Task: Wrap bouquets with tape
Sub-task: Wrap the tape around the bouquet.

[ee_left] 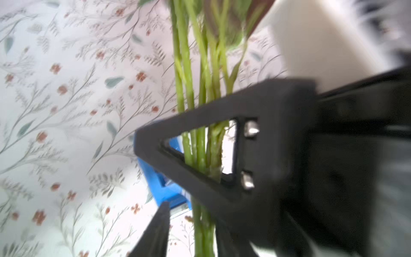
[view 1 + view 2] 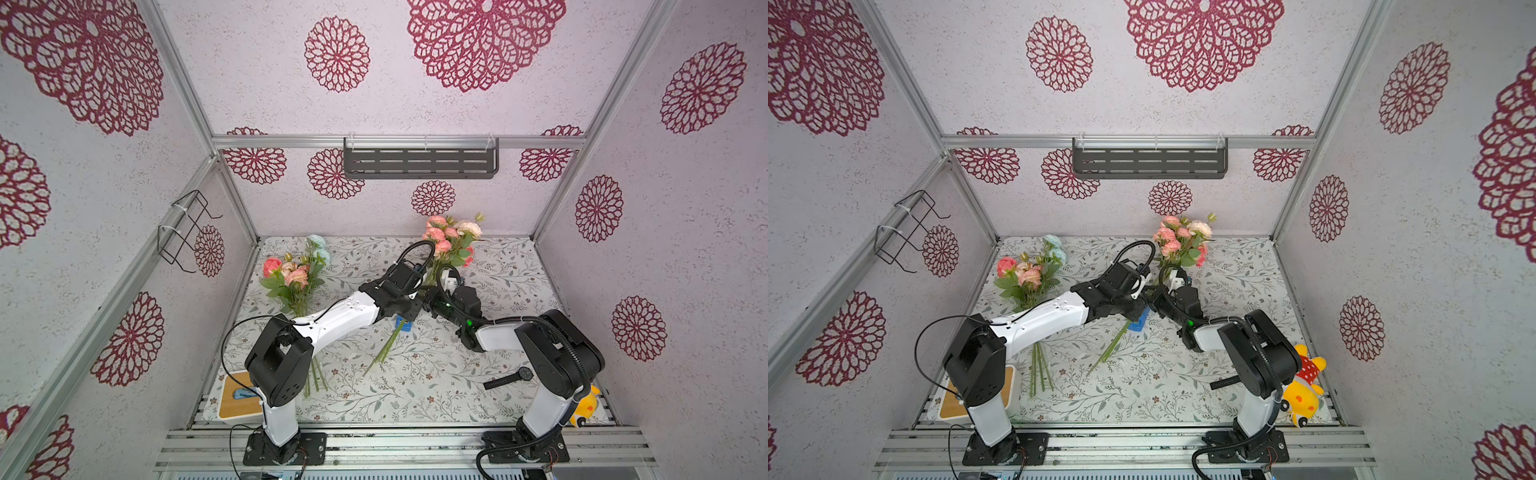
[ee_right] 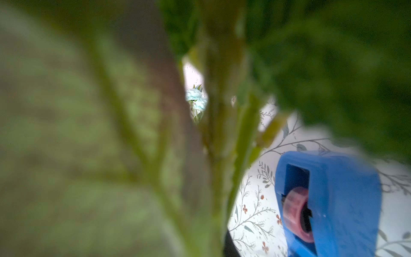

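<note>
My left jaws stood parted at the bouquet stems (image 1: pixel 184 66), centre frame, beside the tape (image 1: pixel 165 197); right jaws, I couldn't tell.

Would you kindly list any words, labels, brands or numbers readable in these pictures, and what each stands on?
No text can be read anywhere.
The blue plastic tape dispenser shows no label.
The black wristwatch has a face too small to read.
</note>
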